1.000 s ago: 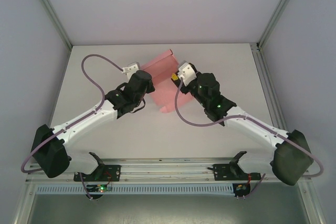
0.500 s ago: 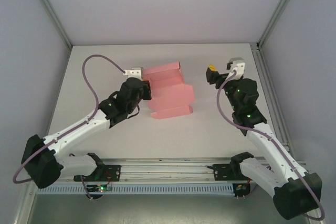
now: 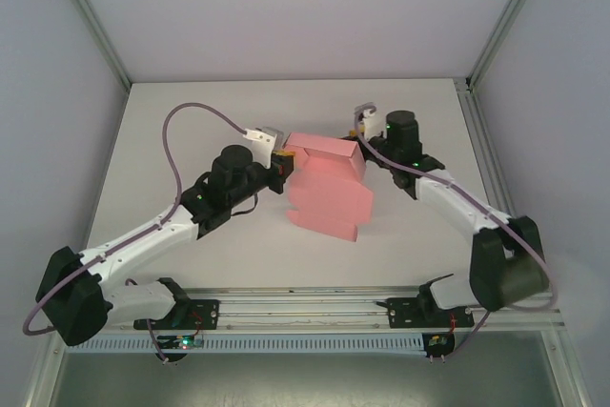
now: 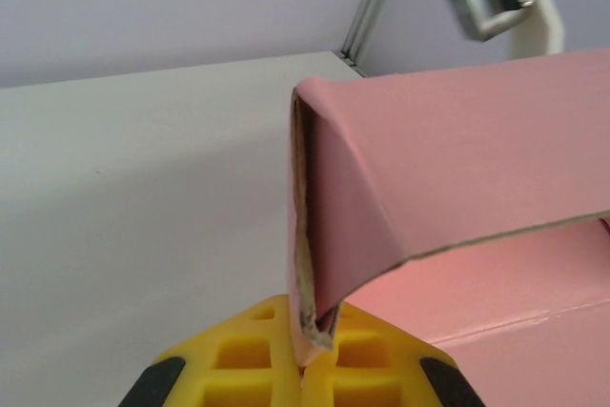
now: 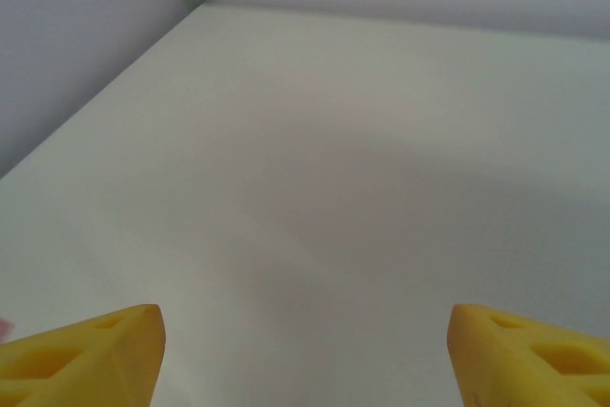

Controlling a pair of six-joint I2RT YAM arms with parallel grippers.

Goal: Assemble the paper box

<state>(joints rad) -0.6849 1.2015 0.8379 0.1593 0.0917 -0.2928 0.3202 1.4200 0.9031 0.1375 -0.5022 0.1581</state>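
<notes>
1. A white bench [image 3: 191, 121] stands inside pale grey walls, with metal posts in the back corners.
2. The pink thin-card paper box [image 3: 329, 188] is held up above the bench in the middle of the top view, between the two arms.
3. I think it is not a real box yet. In the left wrist view, one panel is bent up and curls over. The rest looks low and open, with stepped edges. No sides are closed and no flaps are tucked in, so most of the folding is left to do.
4. Its long side runs from the upper middle of the top view down toward the bottom, leaning a little to the right. The bent-up end is at the top, toward the back wall.
5. The left fingers [image 4: 248, 355] are pressed together. They pinch the thin edge of the bent-up card at the box's upper left corner.
6. The right fingers [image 5: 86, 345] are spread wide, with bare bench between them. In the top view they sit just beside the box's upper right corner. I cannot tell if they touch it.
</notes>
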